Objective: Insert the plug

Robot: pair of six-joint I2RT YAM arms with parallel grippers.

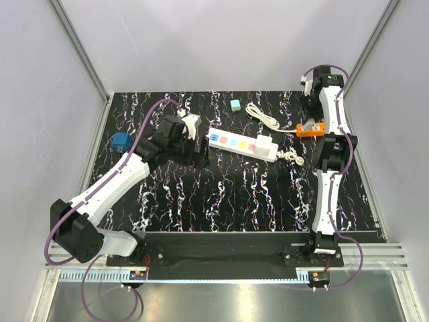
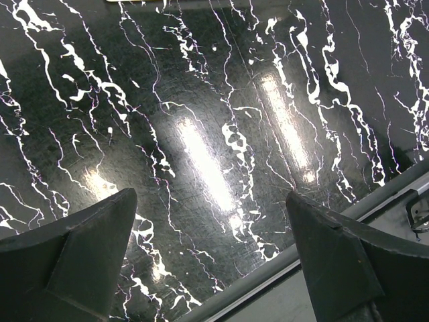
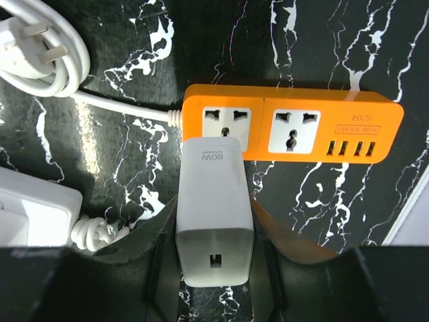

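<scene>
Black surface [image 1: 255,201] veined in white, filling the floor of the enclosure under both arms. On the left, the left arm [image 1: 114,181], stretched diagonally toward the middle, ending just beside the near-left end of a white power strip [image 1: 241,144]. Left fingers [image 2: 80,255] spread wide apart and released, gripping nothing, with only bare marbled surface between them in the left wrist view. On the right, the right arm [image 1: 332,168], reaching up the right edge and folded back down over the far-right corner. Right fingers [image 3: 151,261] clenched on a white charger [image 3: 214,221], one on each long side of its body. Long white power strip lying slantwise mid-surface, pastel sockets in a row, a white adapter [image 1: 266,142] seated at its right end. Orange power strip [image 3: 322,127] at the far right, two sockets and a row of USB ports facing up. White charger held at the left socket of the orange power strip, front end overlapping that socket's lower edge; prong depth in the socket impossible to tell. Coiled white cable [image 1: 263,115] between the two strips. Blue box [image 1: 121,142] near the left edge, well apart from both strips. Small teal cube [image 1: 235,105] at the far edge, beside the cable.
</scene>
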